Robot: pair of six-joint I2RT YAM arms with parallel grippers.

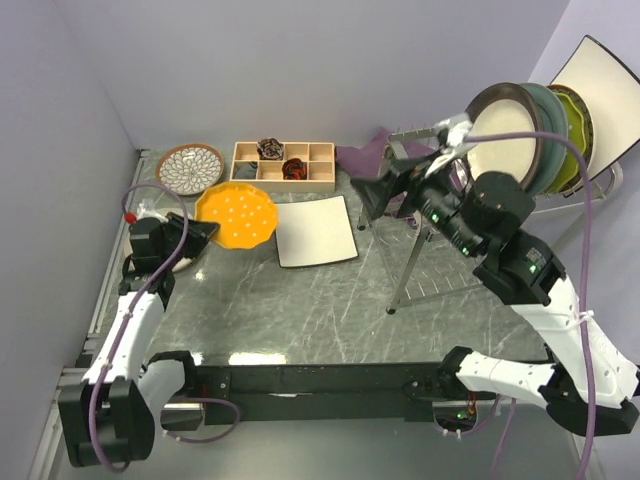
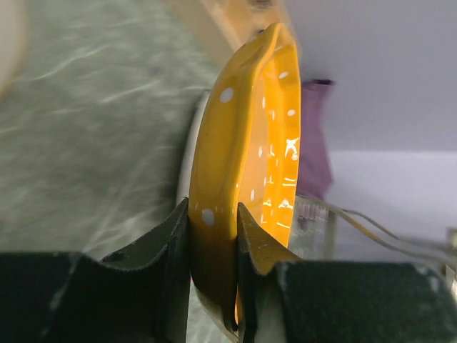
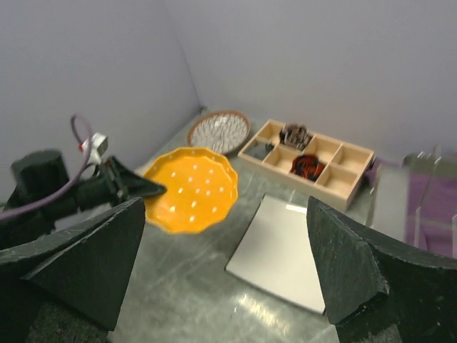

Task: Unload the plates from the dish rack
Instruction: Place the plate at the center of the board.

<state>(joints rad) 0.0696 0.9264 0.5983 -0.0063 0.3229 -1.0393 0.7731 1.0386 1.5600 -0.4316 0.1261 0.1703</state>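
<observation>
the wire dish rack (image 1: 410, 272) stands at the desk's far right corner with plates upright on it: a brown-rimmed cream plate (image 1: 505, 135), a teal plate (image 1: 553, 130), a yellow-green plate (image 1: 575, 135) and, nearest the right edge, a dark-edged square plate (image 1: 600, 100). a flat white square plate (image 1: 315, 230) lies mid-desk toward the far edge. just left of it hangs the orange scalloped plate (image 1: 237, 215), its rim pinched by the left gripper (image 2: 213, 229). a petal-patterned plate (image 1: 189, 168) lies in the far left corner. the right gripper (image 3: 226, 207) hovers beside the rack, fingers spread, holding nothing.
</observation>
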